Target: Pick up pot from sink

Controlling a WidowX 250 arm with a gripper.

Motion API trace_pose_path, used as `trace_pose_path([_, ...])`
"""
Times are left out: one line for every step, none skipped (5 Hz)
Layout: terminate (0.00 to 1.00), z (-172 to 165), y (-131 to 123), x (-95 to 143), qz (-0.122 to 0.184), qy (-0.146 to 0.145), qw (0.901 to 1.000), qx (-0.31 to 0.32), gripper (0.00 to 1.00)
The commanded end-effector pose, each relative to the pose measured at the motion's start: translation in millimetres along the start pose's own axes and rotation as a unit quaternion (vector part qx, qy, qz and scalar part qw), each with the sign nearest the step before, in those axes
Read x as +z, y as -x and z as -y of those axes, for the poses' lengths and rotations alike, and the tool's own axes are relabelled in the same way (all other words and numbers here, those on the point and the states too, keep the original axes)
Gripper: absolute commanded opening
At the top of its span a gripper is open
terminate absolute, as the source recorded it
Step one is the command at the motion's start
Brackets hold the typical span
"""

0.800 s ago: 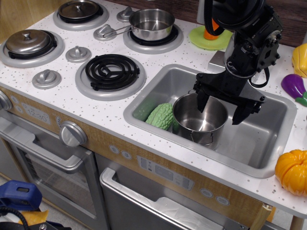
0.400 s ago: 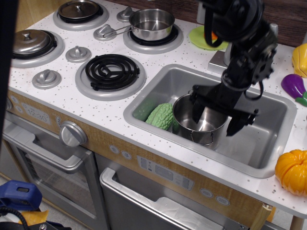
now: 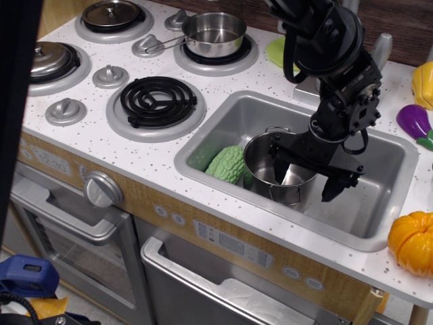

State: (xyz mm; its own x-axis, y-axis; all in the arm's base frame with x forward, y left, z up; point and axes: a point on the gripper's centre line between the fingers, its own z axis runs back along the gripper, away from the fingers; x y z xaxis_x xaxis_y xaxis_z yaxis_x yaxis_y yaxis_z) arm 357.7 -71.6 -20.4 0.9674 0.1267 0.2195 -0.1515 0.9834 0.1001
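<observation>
The pot (image 3: 262,164) is a small shiny steel cylinder with wire loop handles, standing upright in the sink (image 3: 369,206), left of its middle. My black gripper (image 3: 306,188) is open and lowered over the pot's right rim. Its left finger (image 3: 279,172) reaches inside the pot. Its right finger (image 3: 333,189) hangs outside the pot's right wall, low in the basin. The rim lies between the jaws, not clamped. The arm hides the pot's far right side.
A green bumpy gourd (image 3: 226,164) lies in the sink against the pot's left side. A long-handled saucepan (image 3: 214,34) sits on a back burner. An orange pumpkin (image 3: 413,242) and a purple eggplant (image 3: 414,122) lie right of the sink. A dark band covers the left edge.
My gripper has dropped lower into the sink, its left finger now deeper inside the pot. The pot has not moved. The dark band at the left has widened.
</observation>
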Motion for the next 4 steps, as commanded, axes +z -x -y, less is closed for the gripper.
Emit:
trace_pose_path([0.0, -2.7, -9.2, 1.5, 0.022, 0.017, 0.9996, 0.0, 1.0])
trace_pose_path([0.0, -2.5, -7.6, -3.6, 0.026, 0.019, 0.9995, 0.004, 1.0])
trace_pose_path([0.0, -3.7, -8.8, -8.3, 0.024, 0.027, 0.9993, 0.005, 0.0])
trace_pose_path([0.0, -2.9, -9.5, -7.0, 0.027, 0.024, 0.9993, 0.003, 0.0])
